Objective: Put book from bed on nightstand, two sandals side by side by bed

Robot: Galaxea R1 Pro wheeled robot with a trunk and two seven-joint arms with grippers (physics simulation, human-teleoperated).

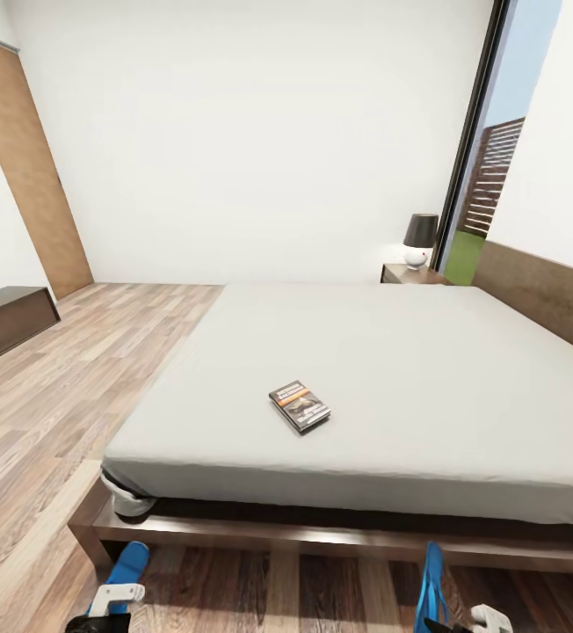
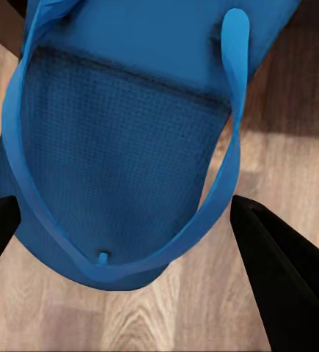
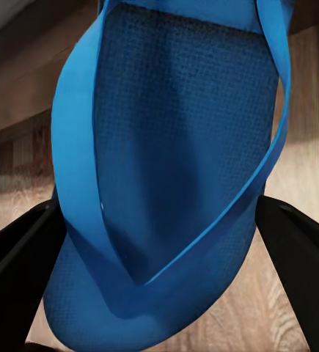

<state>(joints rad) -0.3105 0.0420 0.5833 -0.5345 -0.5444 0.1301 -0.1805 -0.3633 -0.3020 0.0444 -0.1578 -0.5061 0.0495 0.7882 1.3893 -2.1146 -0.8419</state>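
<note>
The book [image 1: 300, 406] lies flat near the foot end of the bed [image 1: 427, 369], dark with an orange band. A nightstand [image 1: 412, 274] stands at the far corner by the headboard. One blue sandal [image 1: 128, 565] is held above the floor by the bed's near left corner. In the left wrist view this sandal [image 2: 115, 147] is gripped between the fingers [image 2: 284, 279] of my left gripper [image 2: 122, 209]. The other sandal [image 1: 431, 587] stands on edge above the floor, and my right gripper [image 3: 158, 209] is shut on this sandal [image 3: 174, 147].
A long low dark cabinet [image 1: 5, 321] stands against the left wall beside a brown door [image 1: 32, 167]. A lamp [image 1: 419, 239] sits on the nightstand. A tall dark-framed window [image 1: 489, 149] is behind it. Wood plank floor [image 1: 67, 396] stretches along the bed's left side.
</note>
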